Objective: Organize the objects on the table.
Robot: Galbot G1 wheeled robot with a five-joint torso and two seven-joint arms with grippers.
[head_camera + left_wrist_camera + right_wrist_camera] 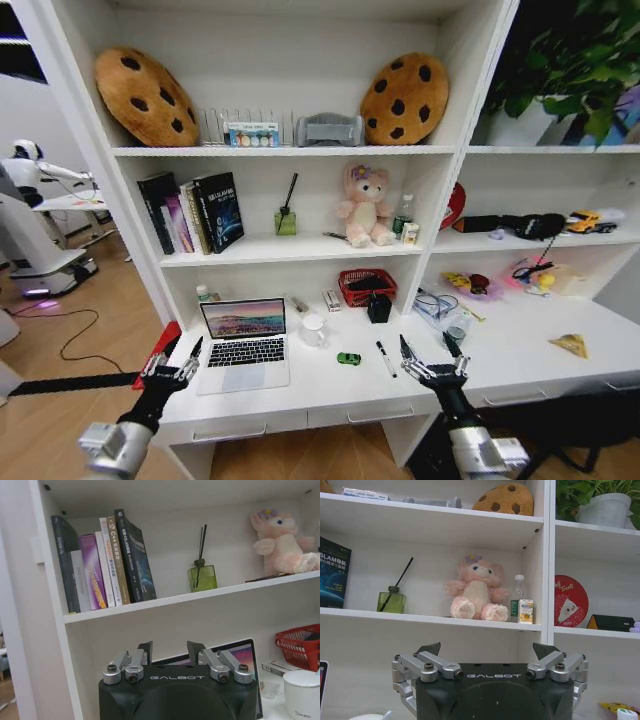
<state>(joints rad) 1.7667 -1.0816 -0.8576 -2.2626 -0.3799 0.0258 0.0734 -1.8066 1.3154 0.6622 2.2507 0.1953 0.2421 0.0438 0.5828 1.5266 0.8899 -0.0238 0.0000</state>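
Head view: smooth white table (520,350), slim metal drawer handles along its front. Silver laptop (243,345) lid up at 9 o'clock of centre; tiny green toy car (348,358) dead centre; black pen (385,358) just at 3 o'clock of it; flat yellow triangular piece (572,345) well out at 3 o'clock. Left tool (183,362) spread, empty, beside the laptop. Right tool (430,354) spread, empty, near the pen.

The left claw (167,654) is left of the silver laptop (242,652).
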